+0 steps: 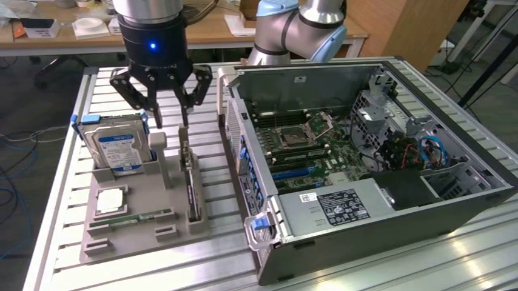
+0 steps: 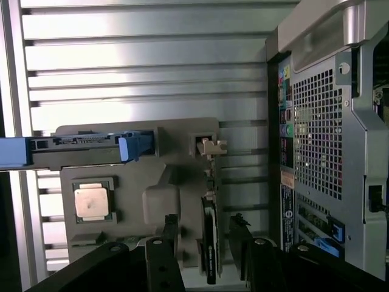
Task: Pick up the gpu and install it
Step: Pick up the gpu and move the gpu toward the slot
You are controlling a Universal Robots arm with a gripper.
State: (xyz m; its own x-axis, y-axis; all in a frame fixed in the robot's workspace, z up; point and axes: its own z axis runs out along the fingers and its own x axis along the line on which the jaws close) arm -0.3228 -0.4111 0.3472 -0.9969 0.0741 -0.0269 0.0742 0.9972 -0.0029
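One hard drive, one processor chip, one memory stick, one gpu, one gray holder, one open computer case.

A: Ribbed silver metal table: brushed and strongly reflective. Grey moulded holder tray: smooth matt plastic.

B: Noted. Open black-and-silver computer case: perforated bare sheet metal with a dull sheen. Thin black gpu card: seen edge-on, possibly a glossy board. Black-fingered gripper: satin finish.

Ribbed aluminium tabletop up front, with a cluttered wooden desk right behind it. Wooden cabinet at the exterior view's right, blue cables on the grey floor.
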